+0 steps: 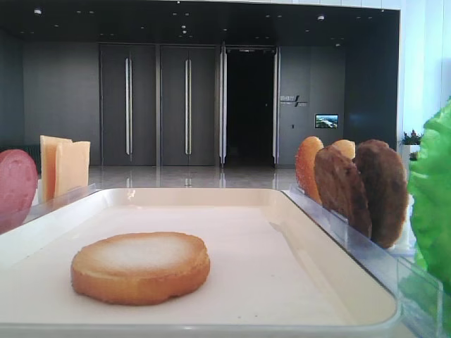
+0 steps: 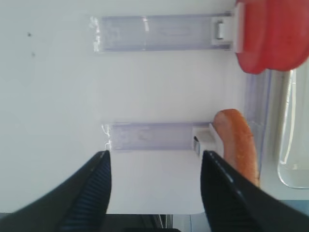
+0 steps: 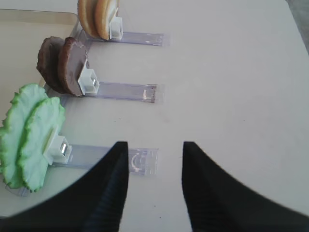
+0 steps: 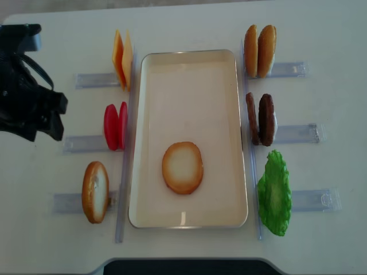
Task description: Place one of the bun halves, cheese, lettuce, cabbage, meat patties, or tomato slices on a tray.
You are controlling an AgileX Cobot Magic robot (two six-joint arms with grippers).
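Bun half (image 4: pixel 182 167) lies flat, pale toasted face up, inside the cream tray (image 4: pixel 189 219), a little nearer the tray's near short rim than its far one; nothing else shares the tray with it. Around the tray the spare pieces stand on edge in clear plastic racks (image 4: pixel 295 134), probably so that a pincer can close on a thin edge from above. Left of the tray, far to near: cheese slices (image 4: pixel 121 58), tomato slices (image 4: pixel 116 126), one more bun half (image 4: pixel 95 191). Right of the tray: two bun halves (image 4: pixel 259 50), meat patties (image 4: pixel 261 119), lettuce (image 4: pixel 274 193).

Left gripper (image 2: pixel 154 162) hangs spread and empty, well left of the tray, looking down on the rack of the lone bun half; right gripper (image 3: pixel 155 147) is likewise parted and holds nothing, over bare table just beside the lettuce rack.

Only the overhead view gives the whole layout and shows the left arm (image 4: pixel 26 86); the right arm is missing from it. The low exterior view alone shows the thickness of the bun on the tray and the tray's raised rim. The wrist views alone show the white clips (image 3: pixel 89 81) propping the food upright
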